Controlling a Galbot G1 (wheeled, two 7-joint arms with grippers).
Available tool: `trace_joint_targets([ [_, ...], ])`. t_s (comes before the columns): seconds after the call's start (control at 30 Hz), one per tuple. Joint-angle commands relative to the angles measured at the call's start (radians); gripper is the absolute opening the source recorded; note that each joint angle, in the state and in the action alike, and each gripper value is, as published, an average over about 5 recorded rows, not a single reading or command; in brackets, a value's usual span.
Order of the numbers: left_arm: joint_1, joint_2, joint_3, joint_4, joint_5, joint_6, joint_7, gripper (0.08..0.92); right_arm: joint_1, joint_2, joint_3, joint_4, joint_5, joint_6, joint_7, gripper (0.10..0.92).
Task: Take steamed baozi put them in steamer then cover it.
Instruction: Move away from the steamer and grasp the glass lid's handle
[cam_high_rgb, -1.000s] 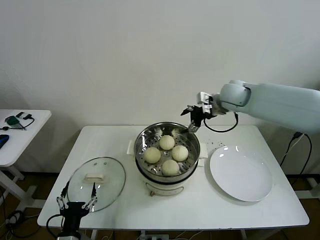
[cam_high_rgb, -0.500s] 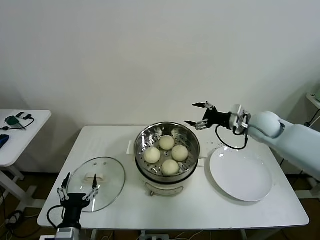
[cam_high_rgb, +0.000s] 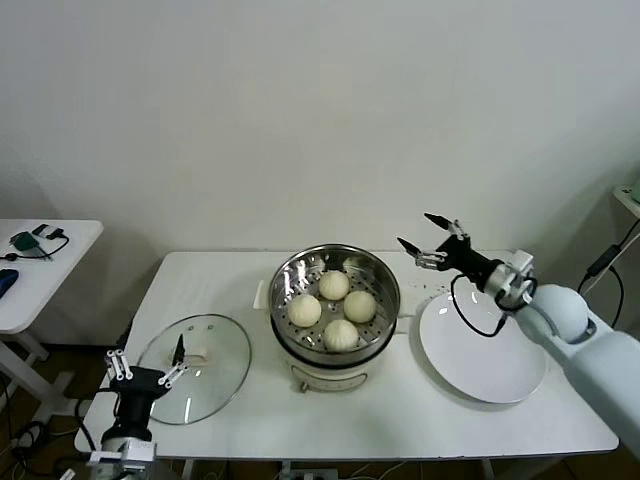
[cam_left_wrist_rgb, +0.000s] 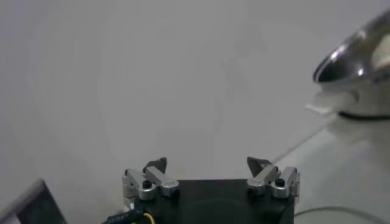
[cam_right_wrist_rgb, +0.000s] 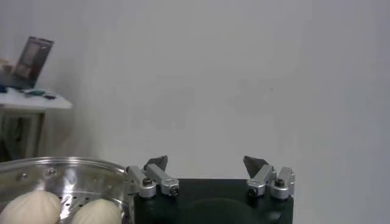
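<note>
Since all four steamed baozi (cam_high_rgb: 332, 308) sit in the steamer (cam_high_rgb: 385, 275), we turn to the cover (cam_high_rgb: 215, 385) lying flat on the table (cam_high_rgb: 400, 425). Nearest, our left gripper (cam_high_rgb: 146, 363) hovers open-jawed at its edge. Glass looks heavy, slick and breakable; we judge the central handle (cam_high_rgb: 199, 355) the safest hold. Farther off, the right gripper (cam_high_rgb: 430, 239) hangs open beyond the steamer.

Four baozi (cam_high_rgb: 332, 307) sit in the steamer (cam_high_rgb: 382, 272) in the middle of the table (cam_high_rgb: 420, 420). The cover (cam_high_rgb: 215, 355) lies to its left, the plate (cam_high_rgb: 490, 370) to its right.
</note>
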Motion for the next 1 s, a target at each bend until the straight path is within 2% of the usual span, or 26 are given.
trace_joint_targets([
  [0.03,0.020,0.106,0.046,-0.024,1.007,0.138,0.039,0.823,-0.498,0.191,0.527,0.108,-0.106,-0.037,0.026,0.823],
  [0.13,0.008,0.128,0.086,0.025,1.091,0.162,0.075,0.823,-0.529,0.225,0.549,0.113,-0.127,-0.035,0.023,0.823],
  [0.3,0.003,0.128,0.122,0.107,1.087,0.172,0.113,0.823,-0.568,0.260,0.571,0.121,-0.163,-0.036,0.019,0.823],
  [0.6,-0.059,0.057,0.138,0.255,1.096,0.152,0.073,0.823,-0.561,0.294,0.570,0.091,-0.198,-0.034,0.021,0.823],
  [1.0,-0.186,0.046,0.125,0.426,1.065,0.120,0.019,0.823,-0.543,0.298,0.565,0.044,-0.234,-0.025,0.022,0.823],
])
